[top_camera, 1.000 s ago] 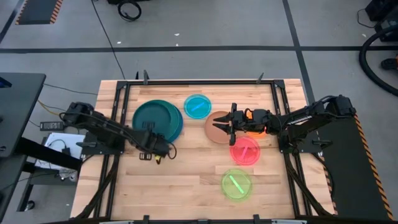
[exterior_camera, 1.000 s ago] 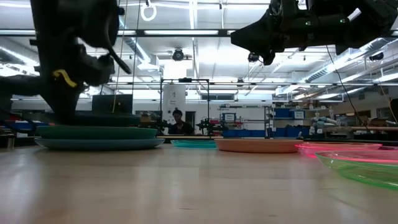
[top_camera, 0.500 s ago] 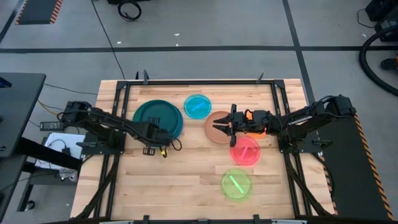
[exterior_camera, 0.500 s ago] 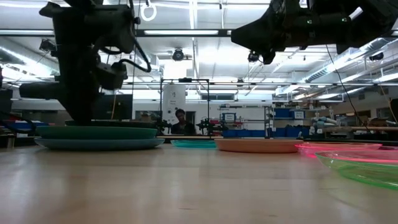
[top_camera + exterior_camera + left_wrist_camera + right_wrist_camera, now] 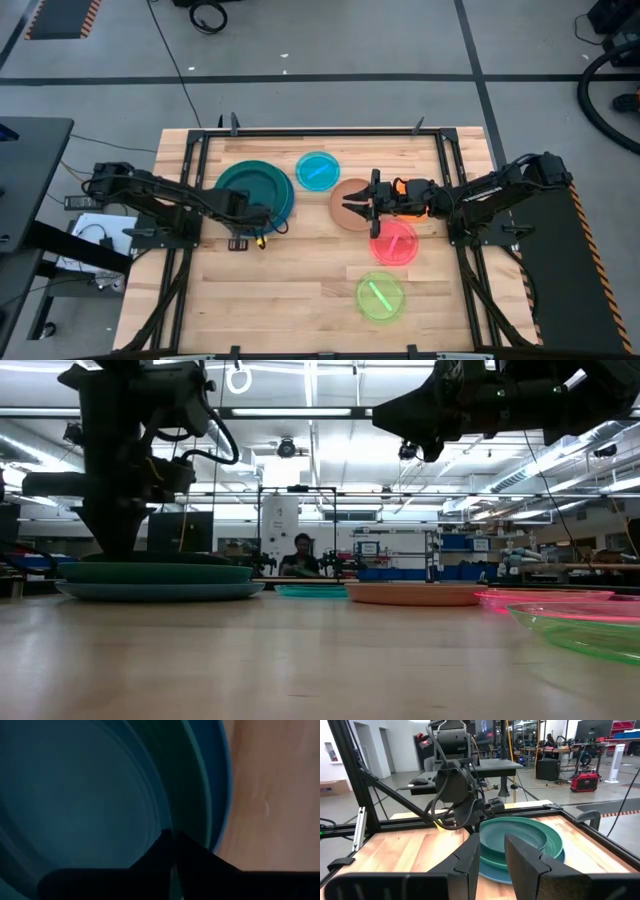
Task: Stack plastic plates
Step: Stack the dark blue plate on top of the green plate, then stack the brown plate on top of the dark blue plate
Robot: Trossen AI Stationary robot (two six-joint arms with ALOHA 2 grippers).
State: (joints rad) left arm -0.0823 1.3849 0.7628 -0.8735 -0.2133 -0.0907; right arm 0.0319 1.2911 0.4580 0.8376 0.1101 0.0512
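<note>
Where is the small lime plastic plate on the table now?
In the high view, the lime plastic plate lies on the table's right half near its front edge, just below the pink plate.

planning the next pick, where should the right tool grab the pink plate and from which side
Grip the pink plate by its raised rim, on the edge nearest the right tool, coming down from above. It lies flat on the table, so only the thin rim gives the fingers purchase. The lime plate lies apart from it.

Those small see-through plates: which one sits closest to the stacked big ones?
The cyan plate, just beside the teal stack near the table's far edge. The pink plate and lime plate lie farther off.
</note>
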